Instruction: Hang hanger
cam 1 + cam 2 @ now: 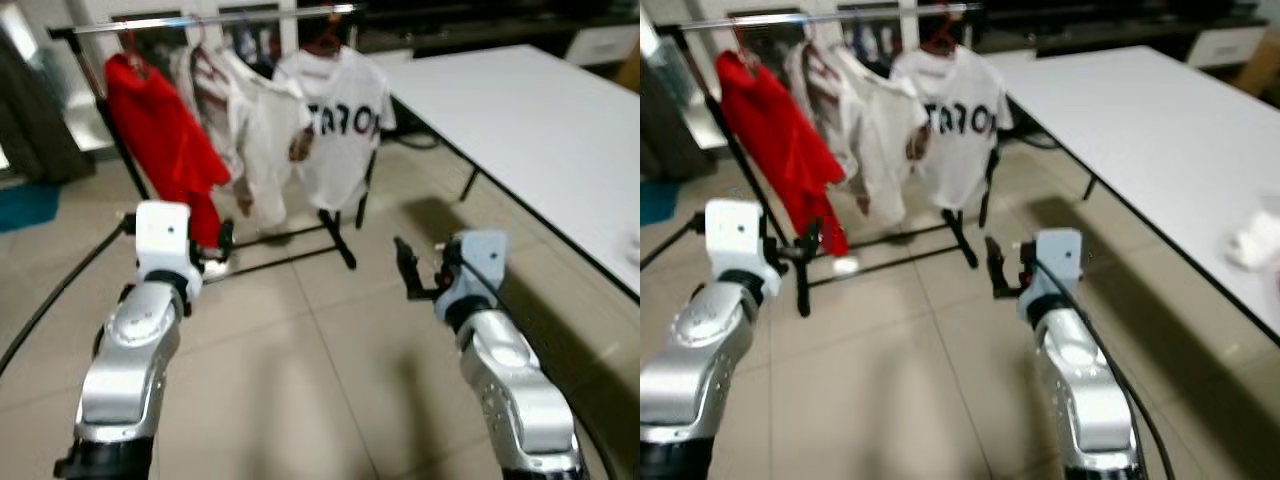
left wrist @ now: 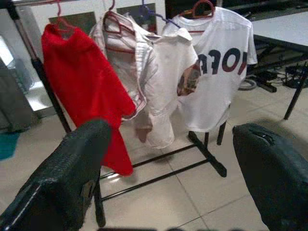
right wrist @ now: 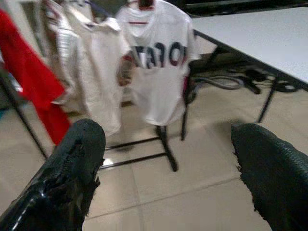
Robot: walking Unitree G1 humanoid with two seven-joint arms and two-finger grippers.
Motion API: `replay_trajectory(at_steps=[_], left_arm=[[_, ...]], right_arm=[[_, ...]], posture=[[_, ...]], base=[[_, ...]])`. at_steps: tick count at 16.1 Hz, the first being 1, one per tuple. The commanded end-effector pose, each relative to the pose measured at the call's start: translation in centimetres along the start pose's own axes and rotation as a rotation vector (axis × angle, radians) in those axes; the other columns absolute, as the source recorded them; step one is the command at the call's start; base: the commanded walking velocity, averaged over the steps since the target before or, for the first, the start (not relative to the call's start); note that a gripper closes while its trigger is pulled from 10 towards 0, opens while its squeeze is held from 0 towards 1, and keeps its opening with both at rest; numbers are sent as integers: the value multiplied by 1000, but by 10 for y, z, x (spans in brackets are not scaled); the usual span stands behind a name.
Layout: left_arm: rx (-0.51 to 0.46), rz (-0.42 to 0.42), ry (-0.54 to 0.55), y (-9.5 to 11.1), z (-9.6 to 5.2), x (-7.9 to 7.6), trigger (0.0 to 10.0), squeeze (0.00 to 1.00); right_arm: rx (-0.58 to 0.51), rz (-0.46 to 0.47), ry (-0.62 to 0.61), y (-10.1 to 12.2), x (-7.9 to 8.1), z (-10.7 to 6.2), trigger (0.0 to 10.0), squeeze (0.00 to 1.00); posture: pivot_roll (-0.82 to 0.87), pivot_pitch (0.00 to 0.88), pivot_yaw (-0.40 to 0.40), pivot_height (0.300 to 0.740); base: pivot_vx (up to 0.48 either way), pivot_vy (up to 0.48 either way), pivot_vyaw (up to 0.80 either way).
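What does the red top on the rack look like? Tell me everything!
The red top is plain bright red cloth with no print visible. It hangs from a red hanger on the silver rail at the left end of the clothes rack, next to the black upright post. It droops slanted, its lower edge reaching down near the rack's black floor bars. A white striped shirt hangs right beside it.

Tiled floor; black clothes rack standing on it
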State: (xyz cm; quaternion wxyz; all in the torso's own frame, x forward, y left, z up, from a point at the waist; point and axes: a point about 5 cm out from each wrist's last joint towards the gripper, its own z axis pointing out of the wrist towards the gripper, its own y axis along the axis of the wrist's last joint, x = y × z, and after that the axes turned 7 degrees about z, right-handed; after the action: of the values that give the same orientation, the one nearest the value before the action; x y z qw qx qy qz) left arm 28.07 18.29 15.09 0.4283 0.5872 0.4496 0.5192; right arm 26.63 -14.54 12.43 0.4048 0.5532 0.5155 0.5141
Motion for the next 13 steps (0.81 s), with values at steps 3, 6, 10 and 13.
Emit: replay_trajectory(at_steps=[3,6,10,13], left_arm=[[6,0,-76,-4,-1,-14,10000,1000],[11,5,-80,-5,-2,-15,10000,1000],[6,4,-83,-3,-2,-17,10000,1000],[-2,4,-82,-2,-2,-16,10000,1000]], right_arm=[[-15,-76,-96,0,-20,-5,10000,0],[-3,-16,-70,-2,-17,-10,10000,0],[-21,-116,-83,0,-13,-7,10000,0],[-5,-89,-23,-3,-8,-8,10000,0]], posture=[[-40,22,42,740],[-40,26,39,740],[-40,26,35,740],[-40,26,35,740]], base=[[344,0,0],[325,0,0],[296,0,0],[289,0,0]])
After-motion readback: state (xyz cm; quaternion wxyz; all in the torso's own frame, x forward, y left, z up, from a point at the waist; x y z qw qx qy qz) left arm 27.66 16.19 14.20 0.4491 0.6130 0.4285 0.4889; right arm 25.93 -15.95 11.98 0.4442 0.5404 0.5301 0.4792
